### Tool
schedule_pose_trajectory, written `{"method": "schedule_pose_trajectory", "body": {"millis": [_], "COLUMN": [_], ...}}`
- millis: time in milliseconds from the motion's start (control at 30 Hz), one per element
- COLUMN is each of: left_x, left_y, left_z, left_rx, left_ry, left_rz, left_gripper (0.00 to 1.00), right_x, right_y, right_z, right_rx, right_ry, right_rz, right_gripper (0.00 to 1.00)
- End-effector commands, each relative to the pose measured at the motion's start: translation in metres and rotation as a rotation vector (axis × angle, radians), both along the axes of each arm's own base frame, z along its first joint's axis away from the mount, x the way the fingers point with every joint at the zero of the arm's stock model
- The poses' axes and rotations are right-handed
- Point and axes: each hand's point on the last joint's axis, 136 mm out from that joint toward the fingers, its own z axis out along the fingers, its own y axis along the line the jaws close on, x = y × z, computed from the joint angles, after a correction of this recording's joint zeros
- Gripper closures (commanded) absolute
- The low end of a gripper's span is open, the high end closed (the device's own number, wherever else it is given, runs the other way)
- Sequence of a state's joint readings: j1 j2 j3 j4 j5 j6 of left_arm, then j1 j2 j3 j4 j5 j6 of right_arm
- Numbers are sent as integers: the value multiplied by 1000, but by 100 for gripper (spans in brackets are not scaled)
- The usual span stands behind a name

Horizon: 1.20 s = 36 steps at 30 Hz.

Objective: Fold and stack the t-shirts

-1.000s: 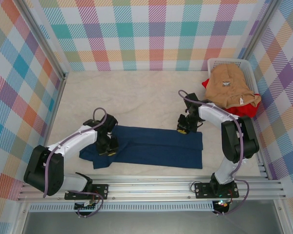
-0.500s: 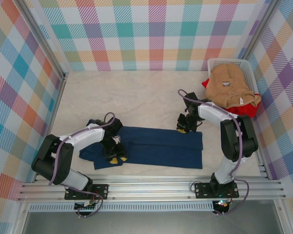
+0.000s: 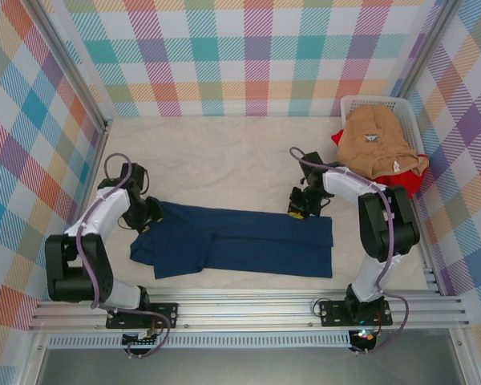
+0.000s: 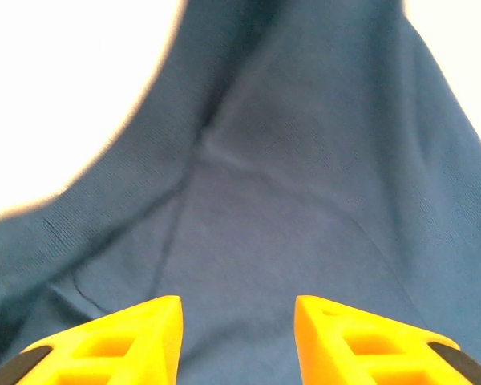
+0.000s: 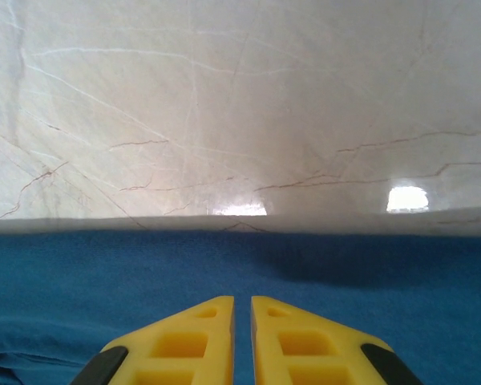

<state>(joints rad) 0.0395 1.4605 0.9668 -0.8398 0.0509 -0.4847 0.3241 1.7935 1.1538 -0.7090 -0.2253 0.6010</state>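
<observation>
The navy t-shirt (image 3: 248, 245) lies spread flat as a long strip across the front of the table, its left end bunched. At that left end my left gripper (image 3: 150, 213) hovers open; in the left wrist view the yellow jaws (image 4: 238, 313) stand apart over navy cloth (image 4: 289, 160) with nothing between them. My right gripper (image 3: 299, 211) sits at the shirt's upper right edge, jaws (image 5: 242, 309) shut to a thin slit, tips low over the blue cloth (image 5: 104, 273). A tan t-shirt (image 3: 377, 144) lies heaped over a red one (image 3: 401, 180) at the back right.
A white plastic basket (image 3: 353, 103) stands in the back right corner under the tan heap. The pale marbled tabletop (image 3: 224, 160) stretches behind the navy shirt. Plaid walls close in the left, back and right sides; a metal rail (image 3: 248, 309) runs along the front.
My left gripper opened, let go of the navy shirt's lower left part and swung up and left to the shirt's left end. The right gripper has stayed put.
</observation>
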Motion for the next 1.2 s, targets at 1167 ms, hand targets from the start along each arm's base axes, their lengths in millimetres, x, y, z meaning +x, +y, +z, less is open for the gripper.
{"method": "schedule_pose_trajectory", "body": {"millis": [1167], "left_x": [-41], "left_y": [-13], "left_z": [-53], "left_rx": [-91], "left_ry": [77], "left_rz": [82], "left_gripper": [86], "right_x": [-7], "right_y": [6], "right_z": [-7], "right_rx": [36], "right_ry": [38], "right_rz": [18], "right_gripper": [87]}}
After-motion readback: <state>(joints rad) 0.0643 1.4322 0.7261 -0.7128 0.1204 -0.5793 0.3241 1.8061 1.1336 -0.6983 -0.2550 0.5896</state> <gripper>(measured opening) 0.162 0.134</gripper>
